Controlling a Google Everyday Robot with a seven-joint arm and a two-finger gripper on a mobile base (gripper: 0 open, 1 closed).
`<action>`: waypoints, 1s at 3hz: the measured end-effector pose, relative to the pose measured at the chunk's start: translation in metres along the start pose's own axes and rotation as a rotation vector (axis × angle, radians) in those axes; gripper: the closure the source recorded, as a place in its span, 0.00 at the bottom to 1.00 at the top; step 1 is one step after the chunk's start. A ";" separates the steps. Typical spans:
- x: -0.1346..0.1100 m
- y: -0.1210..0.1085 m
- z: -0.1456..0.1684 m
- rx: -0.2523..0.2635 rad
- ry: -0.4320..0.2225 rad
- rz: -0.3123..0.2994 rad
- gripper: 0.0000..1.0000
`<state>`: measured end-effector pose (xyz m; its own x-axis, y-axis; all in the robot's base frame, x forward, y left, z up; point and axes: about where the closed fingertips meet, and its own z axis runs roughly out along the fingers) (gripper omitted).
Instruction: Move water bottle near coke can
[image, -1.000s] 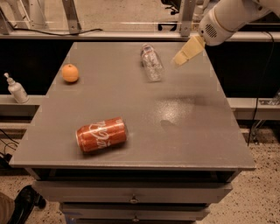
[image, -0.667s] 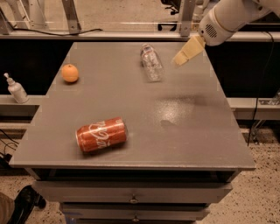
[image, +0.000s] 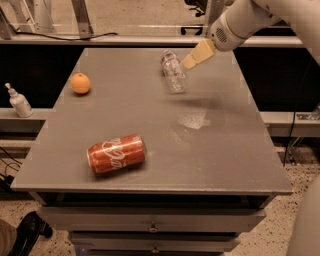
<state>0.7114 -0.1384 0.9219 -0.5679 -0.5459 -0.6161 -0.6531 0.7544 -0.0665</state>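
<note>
The jaws show as a single pale wedge, and I cannot tell whether they are open or closed. They belong to the gripper (image: 192, 58), which hangs over the far right part of the surface (image: 225, 150), its tip pointing down and left, just beside the far end of the bottle (image: 174, 74). Whether the tip touches the bottle cannot be told. The white arm (image: 240, 22) reaches in from the upper right corner.

The bottle lies on its side near the far edge of the surface, roughly midway across, with its long axis running front to back.

The can (image: 116, 153) lies on its side near the front left, well apart from the bottle, with its white script facing up.

An orange (image: 80, 83) sits towards the far left of the surface. A white dispenser (image: 19, 102) stands upright on a ledge off the left side. Below the front edge are drawers (image: 152, 220).
</note>
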 end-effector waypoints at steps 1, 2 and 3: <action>-0.022 0.003 0.029 -0.017 -0.006 0.066 0.00; -0.038 0.017 0.056 -0.048 0.006 0.102 0.00; -0.041 0.037 0.082 -0.087 0.034 0.127 0.00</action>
<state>0.7521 -0.0581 0.8802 -0.6642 -0.4615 -0.5881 -0.6152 0.7844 0.0793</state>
